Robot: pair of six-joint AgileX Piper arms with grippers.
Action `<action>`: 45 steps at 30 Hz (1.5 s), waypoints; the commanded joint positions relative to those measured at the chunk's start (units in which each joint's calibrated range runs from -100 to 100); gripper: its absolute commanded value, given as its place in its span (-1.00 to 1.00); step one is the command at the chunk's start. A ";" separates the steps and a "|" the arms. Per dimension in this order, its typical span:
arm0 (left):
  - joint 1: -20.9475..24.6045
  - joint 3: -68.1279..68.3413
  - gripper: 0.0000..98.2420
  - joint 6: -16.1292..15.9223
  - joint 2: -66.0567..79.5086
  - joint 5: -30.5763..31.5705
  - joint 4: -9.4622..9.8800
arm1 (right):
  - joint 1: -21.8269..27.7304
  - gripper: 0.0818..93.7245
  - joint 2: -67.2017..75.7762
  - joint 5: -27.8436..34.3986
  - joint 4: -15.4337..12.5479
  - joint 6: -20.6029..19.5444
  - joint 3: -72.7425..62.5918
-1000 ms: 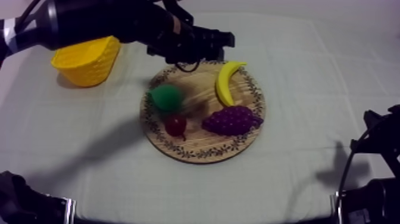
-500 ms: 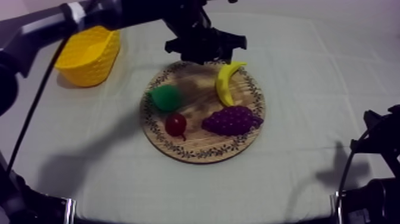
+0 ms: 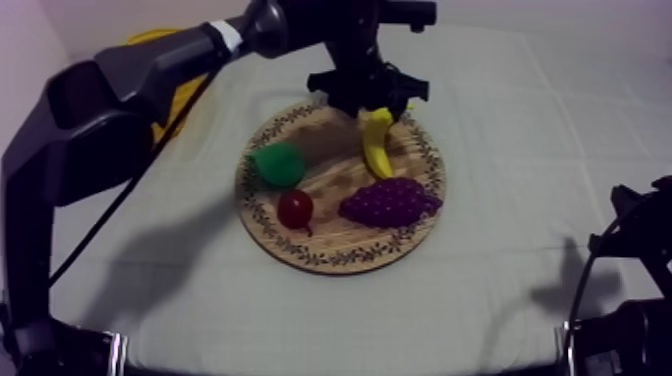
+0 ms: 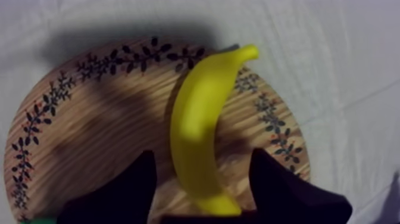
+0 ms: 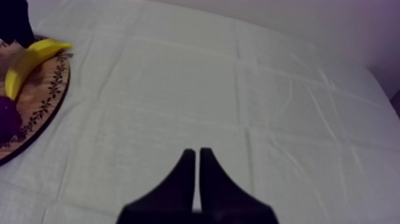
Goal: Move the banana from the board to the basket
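Closest to me, at the near right of the counter, my right end effector (image 5: pixel 195 156) rests with its fingers pressed together on nothing, out of the job. Next comes the board (image 3: pixel 340 262), with the grapes (image 3: pixel 388 203) and small red fruit (image 3: pixel 295 209) on its near half and the pear (image 3: pixel 278 165) at its left. The banana (image 4: pixel 199 119) lies flat on the board's far right part, one tip just beside the grapes and the other reaching the patterned rim. My left end effector (image 4: pixel 203 164) hangs over it with the fingers spread wide, one on each side of the end nearer the rim, with gaps showing and nothing gripped. I judge the banana light, stiff and smooth, a toy shell that will not bruise but could twist or squirt out of a pinch near its tapered end. I would take it across the thick middle, where the sides run closest to parallel. Bare wood on both flanks gives the fingers room, and only the grapes crowd one tip. The board looks hard and flat; the cloth (image 3: pixel 520 150) beyond is soft and creased. The basket (image 3: pixel 182 98) sits at the far left, partly behind my arm, with a free path over open cloth
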State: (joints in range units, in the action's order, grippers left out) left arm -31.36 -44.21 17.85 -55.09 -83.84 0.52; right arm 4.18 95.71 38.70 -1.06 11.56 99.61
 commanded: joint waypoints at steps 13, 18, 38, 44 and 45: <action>-0.11 -19.98 0.02 -0.66 -12.88 -15.07 -0.21 | 0.03 -0.99 0.05 0.01 0.01 -0.01 0.05; 0.21 -21.96 -0.14 -0.55 -14.48 -15.77 -0.69 | 0.03 -0.99 0.05 0.01 0.01 -0.01 0.05; 2.05 -17.06 -0.45 -1.75 -6.90 -16.00 3.22 | 0.03 -0.99 0.05 0.01 0.01 0.00 0.05; 6.40 -9.71 -0.46 -3.33 3.59 -16.00 7.12 | 0.03 -0.99 0.05 0.01 0.01 0.00 0.05; 7.40 -8.34 -0.46 -3.62 5.28 -16.00 7.62 | 0.03 -0.99 0.05 0.01 0.01 0.00 0.05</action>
State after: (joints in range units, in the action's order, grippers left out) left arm -25.68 -54.90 14.49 -53.90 -99.87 7.61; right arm 4.18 95.71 38.70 -1.06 11.56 99.61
